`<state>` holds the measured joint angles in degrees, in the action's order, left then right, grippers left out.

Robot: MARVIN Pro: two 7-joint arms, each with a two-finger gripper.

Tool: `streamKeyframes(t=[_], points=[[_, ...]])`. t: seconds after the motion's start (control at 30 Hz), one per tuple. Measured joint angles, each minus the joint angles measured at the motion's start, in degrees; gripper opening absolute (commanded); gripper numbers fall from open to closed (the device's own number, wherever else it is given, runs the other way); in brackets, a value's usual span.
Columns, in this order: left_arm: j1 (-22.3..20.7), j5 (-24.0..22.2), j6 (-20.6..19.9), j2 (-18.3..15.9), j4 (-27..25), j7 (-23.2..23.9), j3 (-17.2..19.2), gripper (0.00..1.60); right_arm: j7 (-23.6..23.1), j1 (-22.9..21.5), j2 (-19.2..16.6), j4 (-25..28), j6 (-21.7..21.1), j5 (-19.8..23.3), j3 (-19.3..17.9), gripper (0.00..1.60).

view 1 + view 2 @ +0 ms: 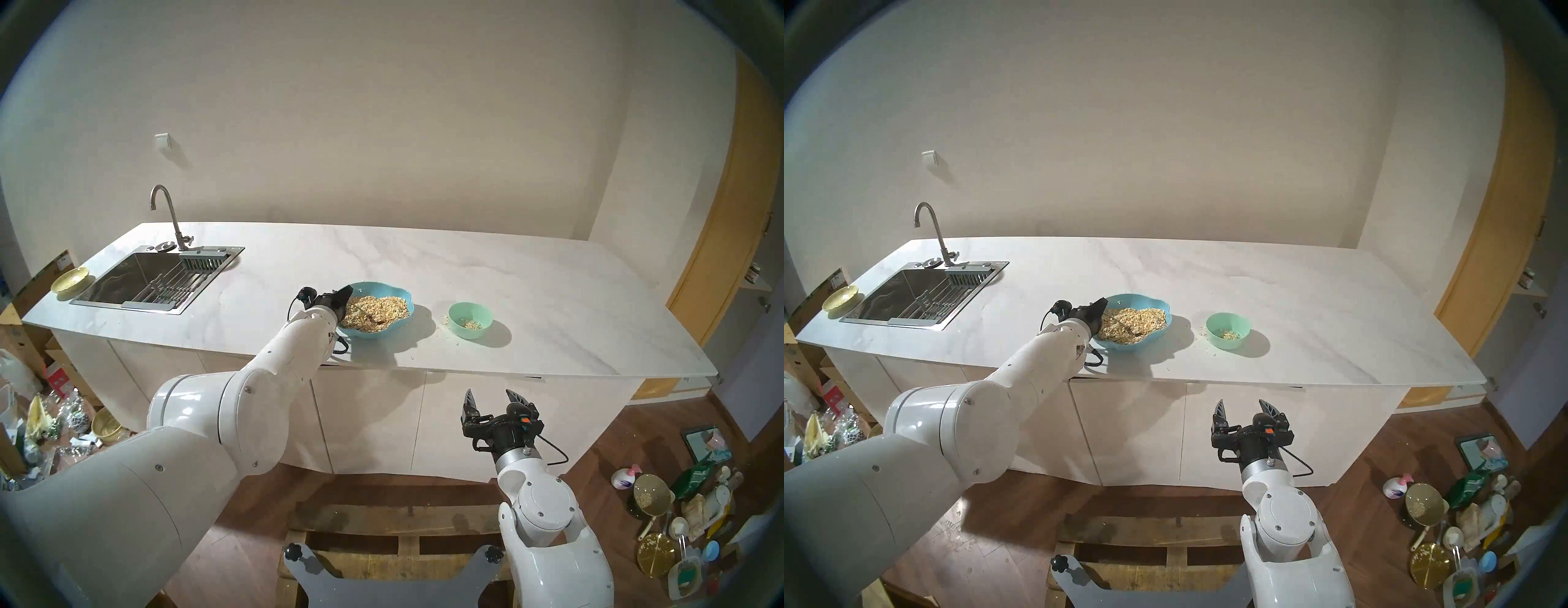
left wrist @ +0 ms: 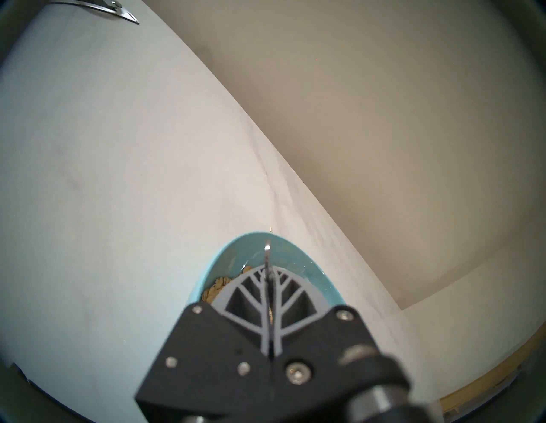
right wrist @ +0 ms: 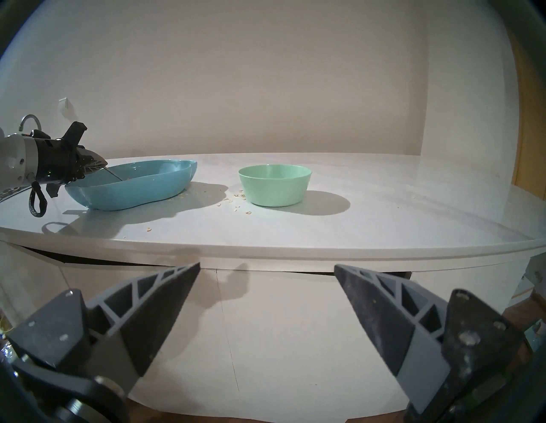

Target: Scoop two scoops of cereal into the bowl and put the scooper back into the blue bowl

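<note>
The blue scalloped bowl (image 1: 399, 293) (image 3: 133, 195) stands mid-counter, heaped with tan cereal (image 1: 386, 308). My left gripper (image 1: 347, 293) (image 2: 267, 270) hovers at its left rim, shut on the handle of the silver scooper (image 1: 364, 313) (image 2: 267, 260). The scooper slants down with its head in the flakes. To the right stands the small mint-green bowl (image 1: 466, 335) (image 3: 274, 189), a few flakes lying in its bottom. My right gripper (image 1: 488, 392) (image 3: 266, 265) is open and holds nothing, below and in front of the counter's edge.
Loose flakes (image 1: 443, 318) lie on the counter between the two bowls. A steel sink (image 1: 127, 303) with a faucet (image 1: 169, 212) is at the far left, with a yellow-green dish (image 1: 70, 280) beside it. Clutter covers the floor on both sides.
</note>
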<state>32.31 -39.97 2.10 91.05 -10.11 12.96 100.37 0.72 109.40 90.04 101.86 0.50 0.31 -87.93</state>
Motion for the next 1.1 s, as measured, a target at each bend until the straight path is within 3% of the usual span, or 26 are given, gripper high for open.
streamKeyframes(t=[0.43, 1.1], points=[[-1.1, -3.1, -3.5, -0.1, 1.6, 1.5, 6.1, 0.0, 0.0, 0.0, 0.0, 0.0, 0.0, 0.0, 0.0, 1.6], [-1.7, -3.8, -5.5, -0.4, 0.6, 3.1, 6.9, 0.0, 0.0, 0.0, 0.0, 0.0, 0.0, 0.0, 0.0, 1.6]])
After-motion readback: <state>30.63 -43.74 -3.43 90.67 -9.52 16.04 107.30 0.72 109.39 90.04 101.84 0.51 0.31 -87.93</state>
